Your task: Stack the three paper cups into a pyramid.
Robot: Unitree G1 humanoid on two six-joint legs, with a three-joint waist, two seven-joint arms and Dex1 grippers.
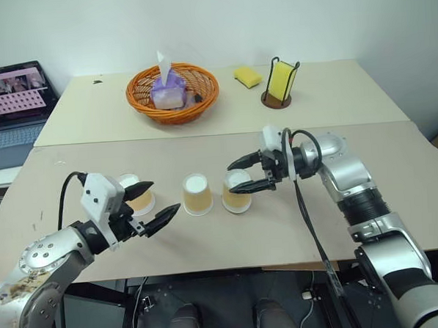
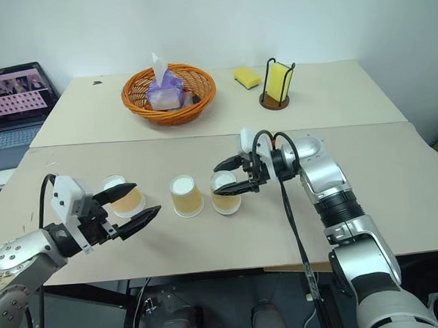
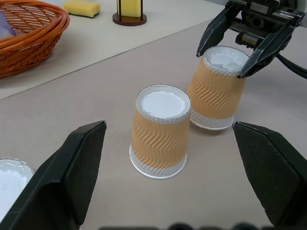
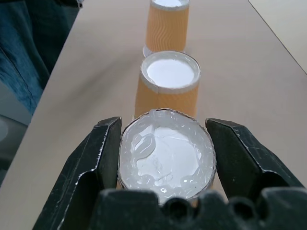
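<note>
I'm counting 3 paper cups on the near table, all upside down, white bottoms up, in one row. Using the middle cup [image 1: 197,194] as my landmark: the left cup [image 1: 137,193] is sitting well apart on its left, and the right cup [image 1: 236,191] is standing just beside it on its right, tilted a bit in the left wrist view. No pyramid here; nothing is stacked.

R gripper [image 1: 247,173] is reaching in from the right of the middle cup, and I'm seeing its 2 black fingers clamped on the right cup near its upturned bottom, one on each side.

L gripper [image 1: 149,204] is hovering left of the middle cup w/ jaws spread wide, gripping nothing; the left cup is sitting just behind its fingers.

Far beyond the middle cup, on the back table: 1 orange wicker basket [image 1: 173,93], 1 yellow sponge [image 1: 247,76], 1 wire holder [image 1: 281,81].
</note>
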